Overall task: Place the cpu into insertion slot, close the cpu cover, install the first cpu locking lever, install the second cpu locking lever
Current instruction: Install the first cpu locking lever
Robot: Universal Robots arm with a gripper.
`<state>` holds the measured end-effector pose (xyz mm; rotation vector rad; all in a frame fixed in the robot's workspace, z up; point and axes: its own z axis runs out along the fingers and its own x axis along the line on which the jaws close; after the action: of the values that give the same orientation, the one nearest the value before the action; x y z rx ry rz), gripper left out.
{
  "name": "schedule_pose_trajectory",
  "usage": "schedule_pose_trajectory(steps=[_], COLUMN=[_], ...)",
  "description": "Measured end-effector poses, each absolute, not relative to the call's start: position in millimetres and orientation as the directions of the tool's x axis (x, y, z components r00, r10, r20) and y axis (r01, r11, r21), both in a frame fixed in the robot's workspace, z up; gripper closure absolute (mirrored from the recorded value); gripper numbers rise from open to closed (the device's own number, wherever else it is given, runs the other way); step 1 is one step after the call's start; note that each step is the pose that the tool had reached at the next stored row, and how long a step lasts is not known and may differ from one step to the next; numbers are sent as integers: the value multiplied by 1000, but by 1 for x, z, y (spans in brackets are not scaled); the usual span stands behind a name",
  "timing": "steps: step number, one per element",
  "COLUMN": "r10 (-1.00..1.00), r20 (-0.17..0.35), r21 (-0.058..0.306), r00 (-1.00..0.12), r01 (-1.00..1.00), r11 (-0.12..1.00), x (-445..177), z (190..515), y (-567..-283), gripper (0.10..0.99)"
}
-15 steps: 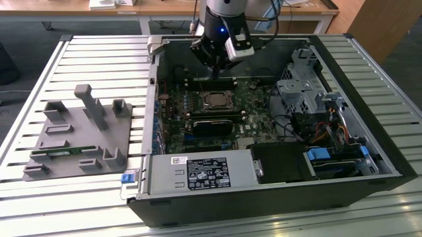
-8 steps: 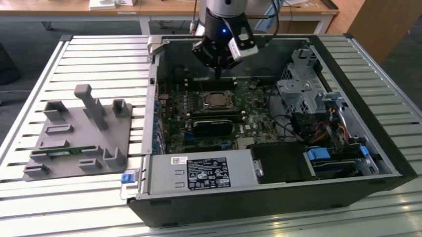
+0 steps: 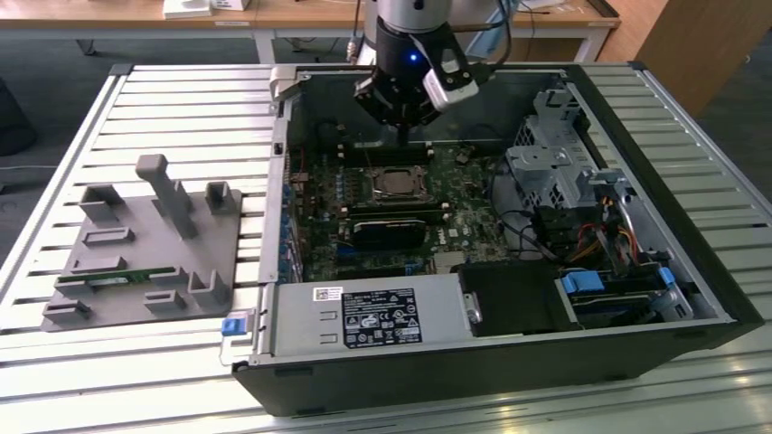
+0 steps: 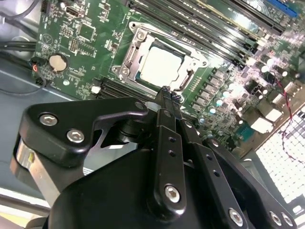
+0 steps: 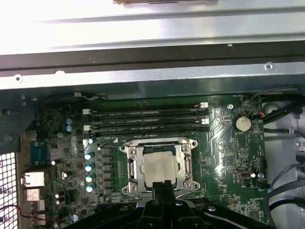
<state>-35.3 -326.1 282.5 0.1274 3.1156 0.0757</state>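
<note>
Cpu (image 5: 159,168) is noted seated in the insertion slot (image 5: 157,142). The cpu cover (image 5: 135,164) is judged lowered around it, so placement is taken as done. Whether either locking lever is latched cannot be told. Gripper (image 5: 162,187) is held near the slot's edge, with fingers closed together on nothing.

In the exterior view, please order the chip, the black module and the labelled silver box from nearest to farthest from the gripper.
1. The chip, mid-board, just by the gripper.
2. The black module, past the chip.
3. The labelled silver box, at the case's near wall.
</note>
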Motion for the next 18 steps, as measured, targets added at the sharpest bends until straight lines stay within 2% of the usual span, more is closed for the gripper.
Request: schedule_pose_trajectory(steps=[18], r10=[38], r20=[-42], r21=[52], r00=[-998], r01=[36], r11=[998], x=[-51], z=[277], y=[-326], gripper=[980])
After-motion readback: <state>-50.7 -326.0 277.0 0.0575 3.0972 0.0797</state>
